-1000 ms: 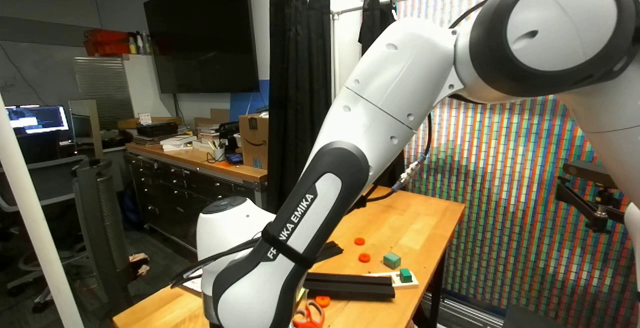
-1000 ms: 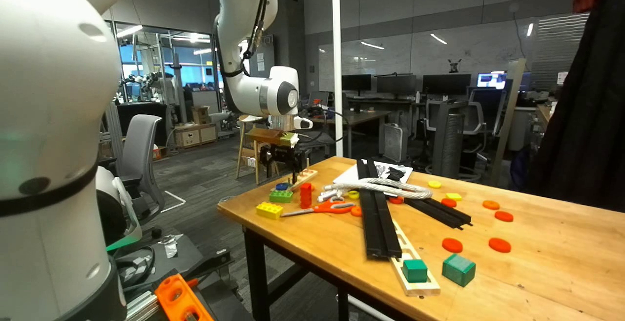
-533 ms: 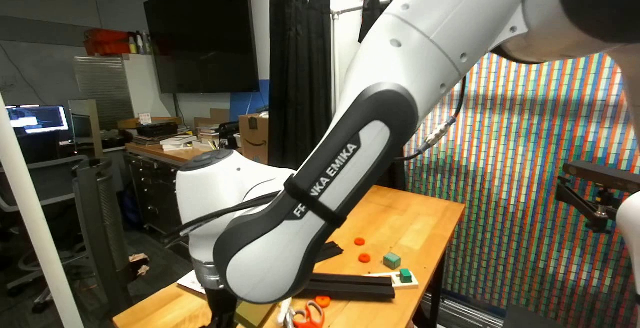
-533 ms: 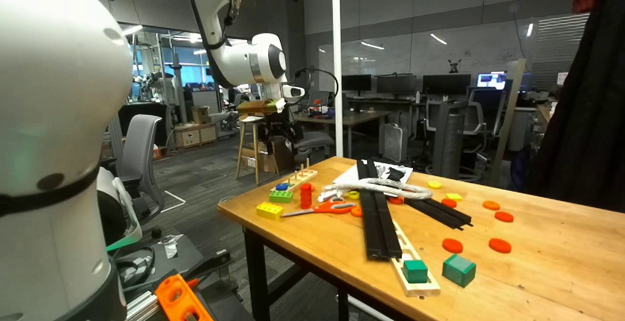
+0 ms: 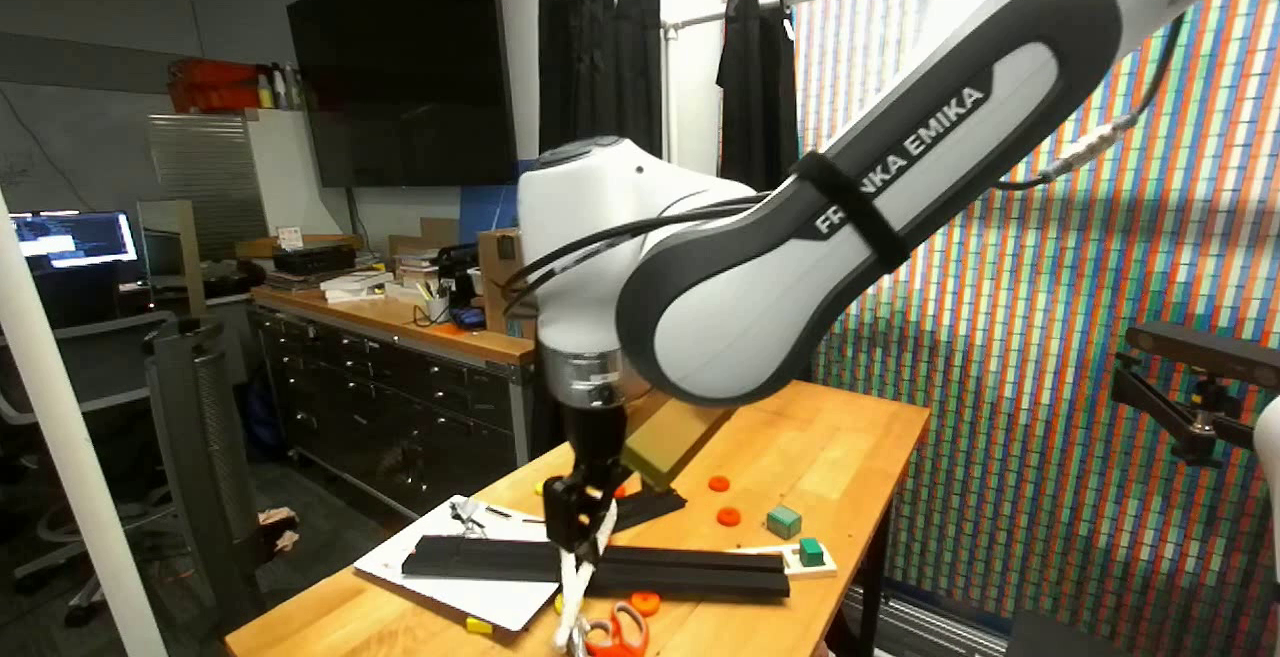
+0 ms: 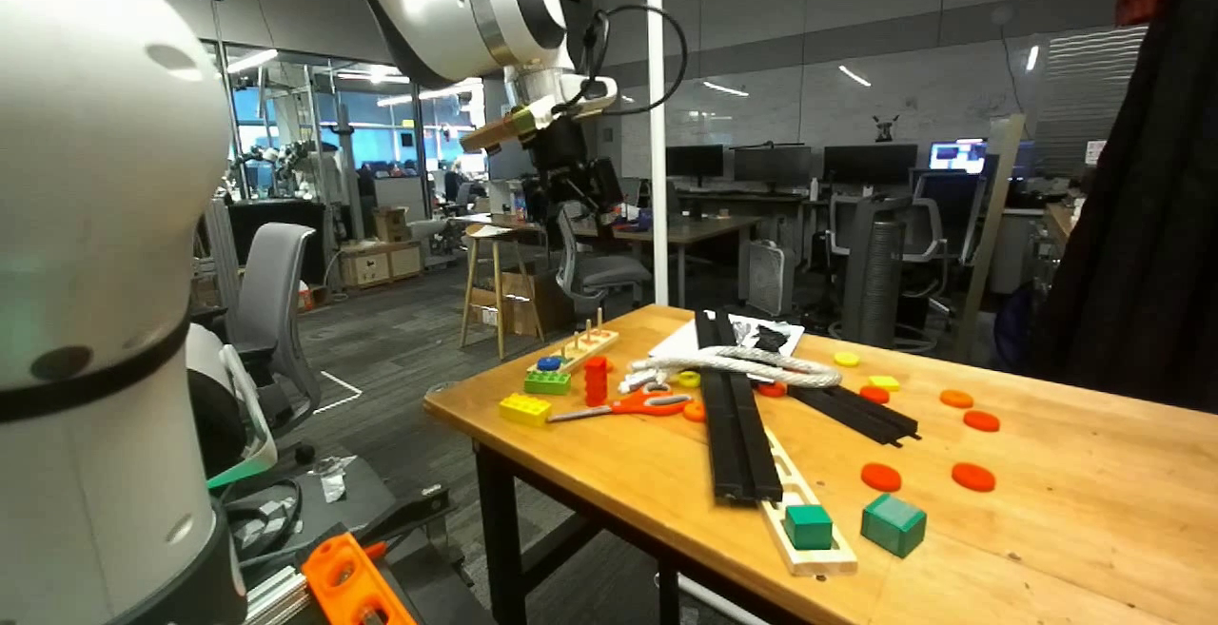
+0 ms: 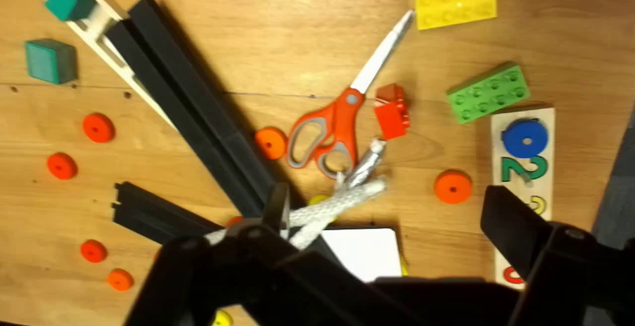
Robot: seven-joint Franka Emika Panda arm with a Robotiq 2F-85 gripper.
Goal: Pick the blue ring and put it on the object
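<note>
the gripper [image 7: 386, 202] is hanging above a wooden worktop [image 7: 297, 43], its two fingers [image 7: 511, 224] standing wide apart. one blue ring [image 7: 518, 136] is resting on one numbered peg board [image 7: 546, 189], at the end beside the green digit 2 [image 7: 517, 168]; its round face and central hole are pointing up, though the views are not settling whether a peg is passing through. the board's long axis is running nearly straight up and down the wrist view. one green brick [image 7: 488, 93] is lying near the ring, and one pair of scissors [image 7: 344, 115] is pointing its blades at one yellow brick [image 7: 456, 3]. two green blocks [image 7: 52, 61] are sitting farther off, and six red and orange rings [image 7: 446, 183] are showing whole in that view.
</note>
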